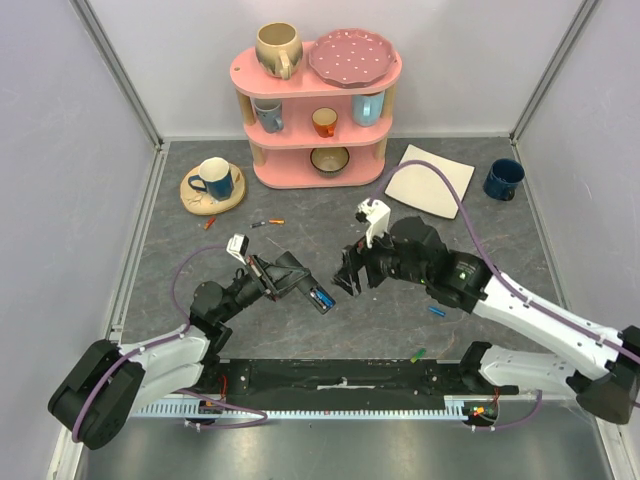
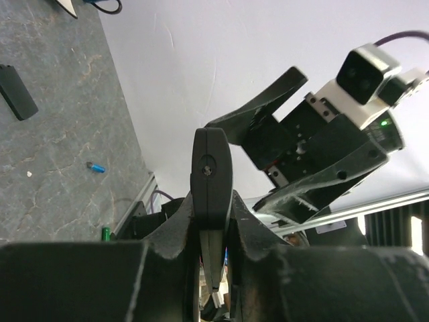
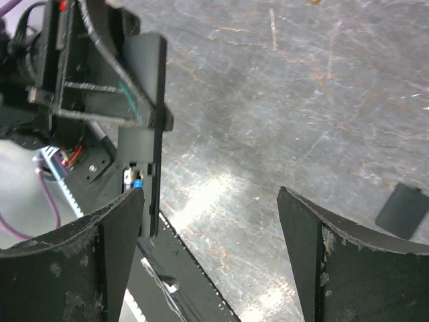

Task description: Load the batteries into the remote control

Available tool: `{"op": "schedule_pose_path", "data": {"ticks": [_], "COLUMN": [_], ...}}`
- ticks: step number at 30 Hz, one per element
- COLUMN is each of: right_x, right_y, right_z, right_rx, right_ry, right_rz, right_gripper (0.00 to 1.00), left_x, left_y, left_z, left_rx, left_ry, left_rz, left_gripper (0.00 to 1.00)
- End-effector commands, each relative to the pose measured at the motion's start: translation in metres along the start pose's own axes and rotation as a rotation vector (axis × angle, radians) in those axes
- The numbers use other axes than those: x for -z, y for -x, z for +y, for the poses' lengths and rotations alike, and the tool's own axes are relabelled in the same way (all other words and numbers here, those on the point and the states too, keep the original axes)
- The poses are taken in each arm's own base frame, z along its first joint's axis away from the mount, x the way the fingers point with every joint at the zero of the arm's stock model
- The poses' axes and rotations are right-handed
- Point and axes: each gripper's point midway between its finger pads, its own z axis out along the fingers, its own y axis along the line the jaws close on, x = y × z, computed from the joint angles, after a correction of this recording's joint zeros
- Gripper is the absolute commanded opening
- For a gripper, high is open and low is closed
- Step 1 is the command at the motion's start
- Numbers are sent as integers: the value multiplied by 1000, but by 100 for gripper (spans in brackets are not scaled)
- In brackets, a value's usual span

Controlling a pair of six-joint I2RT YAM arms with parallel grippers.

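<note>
My left gripper point(image 1: 290, 278) is shut on the remote control point(image 1: 312, 293), a slim black bar held above the table. Its battery bay faces up, with a blue battery point(image 1: 322, 298) in it. In the left wrist view the remote control point(image 2: 212, 176) shows edge-on between the jaws of my left gripper point(image 2: 212, 209). My right gripper point(image 1: 348, 278) stands open just right of the remote, with nothing in it. In the right wrist view the remote control point(image 3: 144, 127) and its blue battery point(image 3: 137, 181) sit beside the left finger of my right gripper point(image 3: 209, 194). Loose batteries lie on the table: blue point(image 1: 436, 310), green point(image 1: 418, 354), orange point(image 1: 270, 222).
A black cover piece point(image 3: 402, 211) lies flat on the table. At the back stand a pink shelf point(image 1: 318, 150) with mugs and a plate, a white square plate point(image 1: 430, 178), a blue mug point(image 1: 503, 178) and a mug on a wooden coaster point(image 1: 212, 182).
</note>
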Motion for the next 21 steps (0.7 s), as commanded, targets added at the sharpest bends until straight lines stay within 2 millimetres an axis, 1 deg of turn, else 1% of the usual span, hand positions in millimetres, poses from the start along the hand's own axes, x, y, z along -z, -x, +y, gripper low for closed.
{"op": "schedule_pose_path", "data": {"ticks": [1,2,3,4,5,6,7,8,9,11,12,14,15,16,19,21], "right_x": [17,22,20,21,28,26,27,34,32,35,33,35,34,34,27,24], "right_y": [20,24,13,12,17,6,4,9,-2,-5,-13,-14,-21,-21,-32,-35], "right_z": [33,34,31,33,39,38,40,49,49,56,57,63,65,67,67,65], "right_rx": [34,34,28,25,32,17,13,26,5,9,4,-3,-4,-6,-9,-11], "right_ry": [223,237,240,257,297,310,329,384,397,454,468,511,534,551,561,554], "right_rz": [-181,-212,-199,-208,-246,-233,-241,-277,-261,-272,-255,-265,-247,-245,-200,-190], "right_gripper": [88,88,88,87,87,86,86,86,85,84,84,84,83,83,82,82], "left_x": [4,3,2,2,1,1,0,0,0,-1,-1,-2,-3,-2,-4,-4], "left_y": [-8,-8,-8,-9,-9,-9,-9,-9,-9,-9,-9,-9,-9,-9,-8,-8], "left_z": [-11,-12,-12,-14,-14,-13,-13,-12,-13,-14,-16,-17,-18,-19,-19,-21], "left_rx": [67,78,82,84,83,88,87,92,94,95,93,90,90,89,84,80], "left_ry": [-33,-33,-30,-32,-31,-24,-22,-18,-18,-18,-24,-23,-23,-23,-19,-24], "left_rz": [39,43,47,52,55,60,59,59,59,61,65,68,68,71,68,68], "left_gripper": [2,2,2,2,2,2,2,2,2,2,2,2,2,2,2,2]}}
